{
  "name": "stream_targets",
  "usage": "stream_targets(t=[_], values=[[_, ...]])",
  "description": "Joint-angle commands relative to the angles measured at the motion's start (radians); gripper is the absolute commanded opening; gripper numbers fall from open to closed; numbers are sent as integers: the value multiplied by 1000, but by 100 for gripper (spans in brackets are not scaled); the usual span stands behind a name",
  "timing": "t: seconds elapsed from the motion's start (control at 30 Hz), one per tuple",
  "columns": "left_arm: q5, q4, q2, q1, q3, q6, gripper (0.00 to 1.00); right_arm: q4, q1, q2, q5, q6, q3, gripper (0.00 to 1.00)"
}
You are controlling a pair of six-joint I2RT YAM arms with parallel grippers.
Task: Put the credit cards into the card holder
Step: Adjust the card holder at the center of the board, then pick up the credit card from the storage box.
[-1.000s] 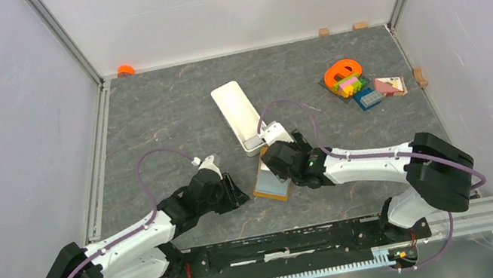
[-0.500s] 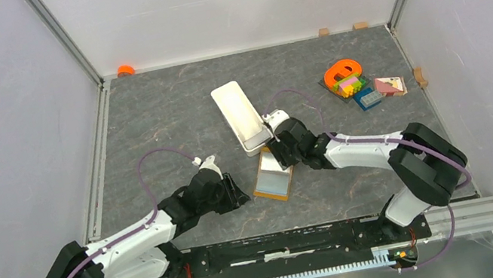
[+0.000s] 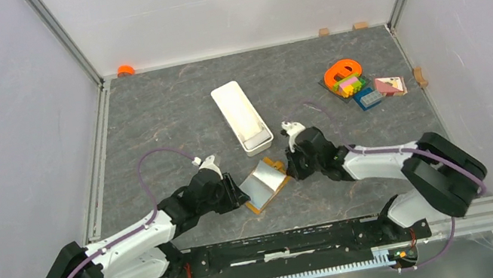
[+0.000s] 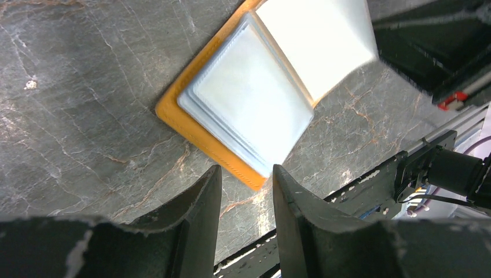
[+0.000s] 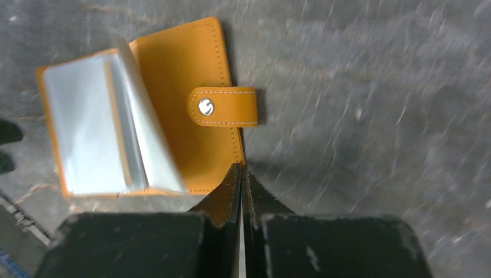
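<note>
Right claw (image 5: 241, 169) is shut, my tips meeting at the near cover edge of the card holder (image 5: 179, 98); I judge this pins it open. Holder lies just ahead, pockets (image 5: 87, 127) fanned. Left claw (image 4: 246, 172) half-spread, empty, holder's corner just beyond.

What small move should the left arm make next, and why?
Probably ease the left gripper forward and close on the nearest orange corner of the card holder. Its jaws stand open and empty just short of it, while the right gripper is shut, apparently pinching the cover beside the snap tab. Holding both sides should steady it.
</note>
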Motion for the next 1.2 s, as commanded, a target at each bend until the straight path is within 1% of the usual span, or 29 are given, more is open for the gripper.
stream_targets(t=[0.0, 0.07, 0.13, 0.23, 0.33, 0.43, 0.5, 0.53, 0.6, 0.7, 0.77, 0.8, 0.87, 0.93, 1.0, 1.1, 1.17], values=[[-6, 31, -1, 4, 5, 19, 45, 99, 19, -102, -89, 214, -169, 1], [-6, 37, 2, 4, 2, 17, 45, 123, 40, -137, -85, 257, -205, 2], [-5, 39, 4, 4, 2, 18, 45, 107, 53, -165, -72, 267, -208, 3], [-6, 39, 5, 5, 7, 20, 46, 33, 54, -222, -5, 231, -177, 12], [-5, 31, 5, 7, 12, 25, 48, -108, 52, -277, 120, 155, -87, 33], [-6, 19, -1, 11, 18, 33, 50, -217, 52, -306, 194, 95, 4, 50], [-24, 1, -8, 15, 29, 50, 51, -231, 52, -319, 221, 45, 46, 62], [-30, -11, -10, 17, 40, 60, 54, -217, 53, -323, 222, 10, 63, 67], [-21, -58, -10, 29, 85, 111, 62, -196, 52, -316, 212, -52, 97, 77], [-19, -174, 2, 60, 206, 215, 76, -221, 50, -290, 240, -59, 172, 81], [-14, -237, 33, 90, 307, 315, 86, -242, 43, -281, 269, -47, 207, 84], [19, -267, 56, 102, 361, 364, 90, -245, 32, -283, 274, -47, 217, 85], [31, -320, 139, 116, 506, 475, 95, -245, 13, -295, 279, -55, 218, 87], [45, -364, 240, 119, 642, 598, 99, -244, -12, -319, 274, -69, 206, 91], [57, -383, 346, 119, 756, 704, 100, -237, -39, -353, 259, -86, 184, 93], [83, -372, 499, 127, 865, 849, 100, -218, -86, -419, 215, -101, 137, 97], [118, -375, 590, 137, 921, 913, 100, -203, -116, -467, 180, -113, 105, 98]])
